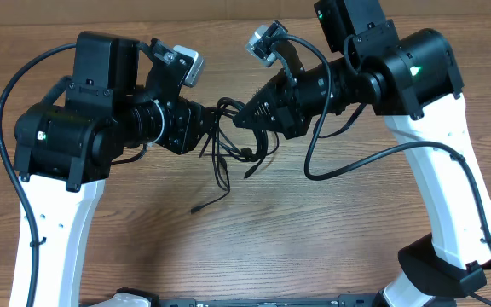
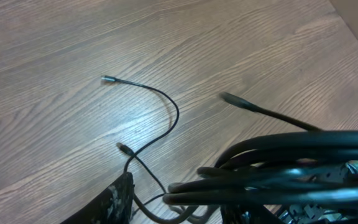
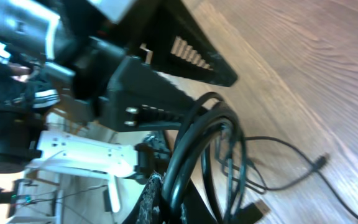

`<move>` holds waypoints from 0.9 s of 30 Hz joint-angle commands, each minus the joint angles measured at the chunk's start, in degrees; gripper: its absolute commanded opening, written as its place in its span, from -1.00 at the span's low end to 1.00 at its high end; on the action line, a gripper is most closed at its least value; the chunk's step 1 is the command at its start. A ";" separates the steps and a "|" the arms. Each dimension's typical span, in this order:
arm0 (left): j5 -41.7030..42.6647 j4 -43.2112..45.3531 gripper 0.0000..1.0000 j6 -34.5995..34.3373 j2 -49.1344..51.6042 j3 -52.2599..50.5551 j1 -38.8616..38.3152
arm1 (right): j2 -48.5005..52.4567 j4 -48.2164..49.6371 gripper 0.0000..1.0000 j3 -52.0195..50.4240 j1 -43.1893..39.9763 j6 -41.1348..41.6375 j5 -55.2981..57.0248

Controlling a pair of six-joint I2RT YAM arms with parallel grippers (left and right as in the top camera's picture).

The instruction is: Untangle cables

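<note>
Left gripper (image 1: 201, 130) reaches in from the left, raised above the table (image 1: 314, 247) and pointing toward the middle. The overhead view hides its tips behind the tangle. Its own wrist camera shows both fingers, at the lower edge, so I can tell that its jaws stand apart. The cables (image 1: 227, 141) hang as a small knotted bundle between the two grippers, lifted off the wood and touching or almost touching the left tips. In the left wrist view the loops crowd the lower right of the frame, just beside those fingers. Three loose strands hang down from the bundle above the table. One curves away to a small silver plug (image 2: 109, 79) hanging above the wood. A second ends in a darker plug (image 2: 227, 97) further right. A third, short end (image 2: 122, 147) sits near the fingers. From overhead, the longest strand drops toward the near edge and stops at a tip below the bundle. Right gripper (image 1: 244, 115) comes in from the right, its jaws drawn to a closed point on the right side of the bundle. Its wrist view shows several loops rising straight out from beside a textured finger (image 3: 154, 193), pinched there.
</note>
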 commanded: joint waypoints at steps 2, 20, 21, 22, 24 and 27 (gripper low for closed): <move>-1.38 0.59 -0.13 1.97 0.57 0.46 0.24 | -0.52 -0.13 -0.93 1.05 0.66 0.00 -11.13; -1.92 0.52 -0.91 4.50 0.57 0.44 0.24 | -0.52 -0.57 -0.93 1.05 0.70 2.23 -24.50; -2.23 0.44 -0.91 4.52 0.57 0.44 0.24 | -0.52 -0.76 -0.92 1.05 0.70 2.71 -24.39; -3.13 0.37 -0.91 4.50 0.57 0.44 0.24 | -0.52 -1.27 -0.93 1.05 0.70 3.04 -24.44; -3.89 0.35 -0.91 4.50 0.57 0.44 0.24 | -0.52 -2.32 -0.92 1.05 0.70 3.04 -24.39; -6.56 0.39 -0.91 4.13 0.55 0.44 0.31 | -0.52 -4.85 -0.93 1.05 0.63 3.04 -19.65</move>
